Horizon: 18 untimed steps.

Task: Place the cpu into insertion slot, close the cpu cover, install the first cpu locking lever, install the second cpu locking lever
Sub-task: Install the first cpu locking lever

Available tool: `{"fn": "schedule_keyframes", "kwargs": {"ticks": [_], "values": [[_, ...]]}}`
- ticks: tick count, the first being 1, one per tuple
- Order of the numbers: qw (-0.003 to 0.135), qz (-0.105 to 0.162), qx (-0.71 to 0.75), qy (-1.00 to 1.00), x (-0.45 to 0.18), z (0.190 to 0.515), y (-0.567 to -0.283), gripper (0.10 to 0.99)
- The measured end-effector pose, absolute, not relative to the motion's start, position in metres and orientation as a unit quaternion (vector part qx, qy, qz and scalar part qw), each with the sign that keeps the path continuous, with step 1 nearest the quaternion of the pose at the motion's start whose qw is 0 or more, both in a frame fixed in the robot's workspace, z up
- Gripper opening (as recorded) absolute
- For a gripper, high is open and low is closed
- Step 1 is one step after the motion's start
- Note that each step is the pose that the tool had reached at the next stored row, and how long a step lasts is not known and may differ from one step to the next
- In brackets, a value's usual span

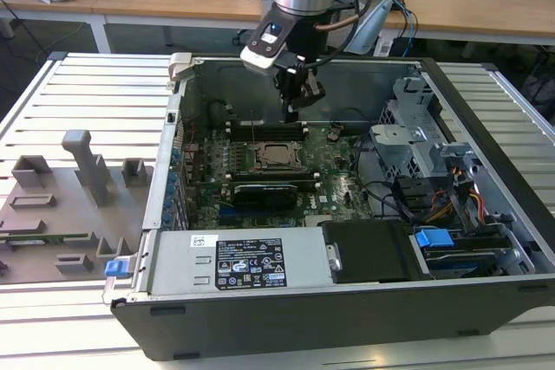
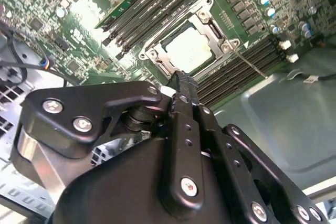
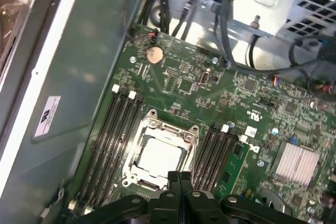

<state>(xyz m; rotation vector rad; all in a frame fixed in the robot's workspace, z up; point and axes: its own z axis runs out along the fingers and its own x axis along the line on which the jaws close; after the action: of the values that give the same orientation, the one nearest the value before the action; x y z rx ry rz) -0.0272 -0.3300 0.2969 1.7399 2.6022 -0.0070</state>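
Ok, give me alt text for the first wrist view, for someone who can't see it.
The gripper, fingers shut together, hangs above the cpu, which lies framed by the silvery cpu cover. Black memory slots flank it on the green motherboard.

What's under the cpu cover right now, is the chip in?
The cpu lies under the cpu cover, its silver-grey top showing through the cover's window. The insertion slot's pin field is covered by the chip and cannot be seen.

an open computer case [image 1: 347, 322] beside what seem grey fixtures [image 1: 87, 171].
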Motion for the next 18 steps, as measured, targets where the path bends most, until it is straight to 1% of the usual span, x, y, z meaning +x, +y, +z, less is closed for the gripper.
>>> {"fn": "schedule_keyframes", "kwargs": {"ticks": [18], "values": [[0.006, -0.001, 0.410, 0.912, -0.0272, 0.2969, -0.3300, 0.106]]}}
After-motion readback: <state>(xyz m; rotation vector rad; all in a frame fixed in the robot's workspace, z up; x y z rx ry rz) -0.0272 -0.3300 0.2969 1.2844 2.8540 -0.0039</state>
